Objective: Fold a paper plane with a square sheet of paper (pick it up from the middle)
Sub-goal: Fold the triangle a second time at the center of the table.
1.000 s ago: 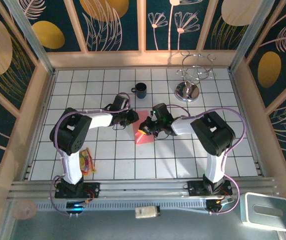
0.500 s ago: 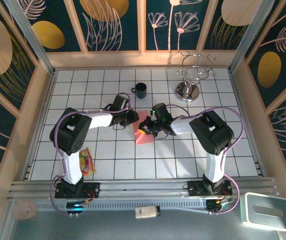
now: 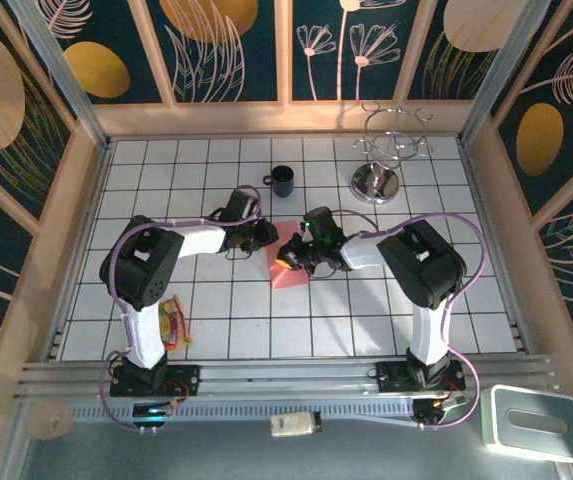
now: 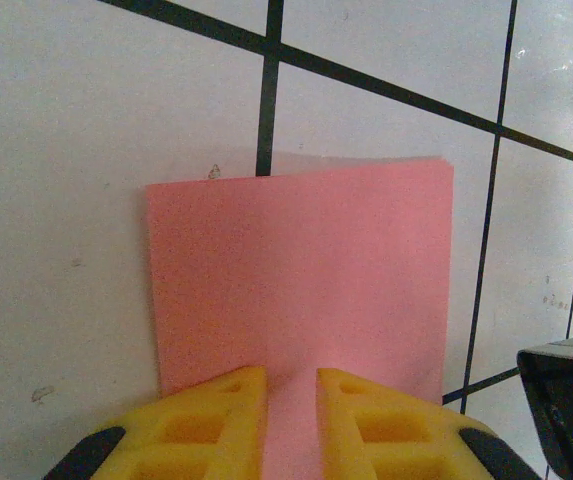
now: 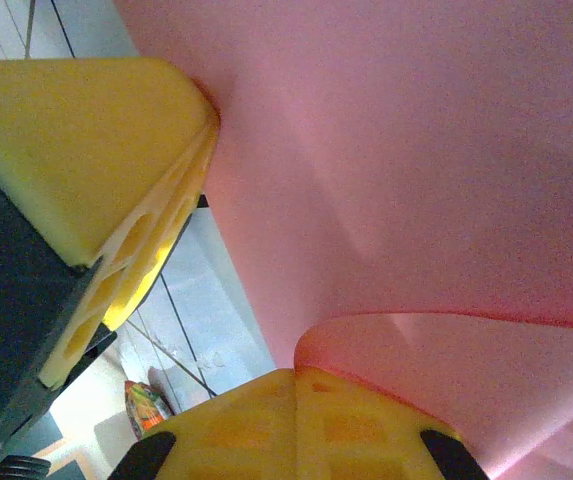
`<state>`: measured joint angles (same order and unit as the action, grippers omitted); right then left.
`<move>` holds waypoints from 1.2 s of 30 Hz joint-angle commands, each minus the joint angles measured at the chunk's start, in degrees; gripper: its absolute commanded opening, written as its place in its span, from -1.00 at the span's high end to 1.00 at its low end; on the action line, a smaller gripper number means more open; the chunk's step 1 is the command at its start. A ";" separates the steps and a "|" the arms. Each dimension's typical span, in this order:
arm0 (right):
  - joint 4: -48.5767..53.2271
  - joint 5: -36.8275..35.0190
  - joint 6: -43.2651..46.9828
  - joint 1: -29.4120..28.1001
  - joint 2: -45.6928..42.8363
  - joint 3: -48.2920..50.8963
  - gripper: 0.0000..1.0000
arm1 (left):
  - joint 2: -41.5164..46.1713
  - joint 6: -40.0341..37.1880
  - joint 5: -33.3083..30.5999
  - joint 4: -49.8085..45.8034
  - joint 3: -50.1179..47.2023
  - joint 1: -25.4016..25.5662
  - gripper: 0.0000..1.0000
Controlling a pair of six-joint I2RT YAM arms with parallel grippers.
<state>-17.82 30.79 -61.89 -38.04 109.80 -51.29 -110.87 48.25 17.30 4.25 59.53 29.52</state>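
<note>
Folded pink paper [image 3: 288,274] is lying near the middle of the tiled tabletop [image 3: 366,320], between the two arms. The left jaws are standing slightly apart over one edge of it, clamping nothing. The right jaws are pinching shut on a curled-up flap of the paper.

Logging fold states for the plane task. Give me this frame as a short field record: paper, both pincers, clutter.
paper: pink folded paper lying on the white tiled table, rectangular, not yet a dart
left: left pincer with fingers narrowly apart, tips on one edge of the paper
right: right pincer shut, pinching a curled-up layer of the paper
clutter: black mug, wire stand, colourful packet, all apart from the paper
</note>
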 commanded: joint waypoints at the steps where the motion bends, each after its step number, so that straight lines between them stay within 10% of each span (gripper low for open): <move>1: -0.74 -1.61 -0.30 -0.58 1.18 -1.33 1.00 | -0.05 0.00 -0.49 -1.53 -0.82 -0.27 0.59; 36: 0.53 -2.13 -0.69 -0.54 2.46 -1.15 0.96 | 3.58 -0.99 -1.76 -3.77 3.09 -1.12 0.55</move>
<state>-18.28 30.02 -62.06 -38.15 110.54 -51.31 -110.41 48.18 17.04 3.03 60.10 29.28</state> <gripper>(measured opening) 0.051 0.224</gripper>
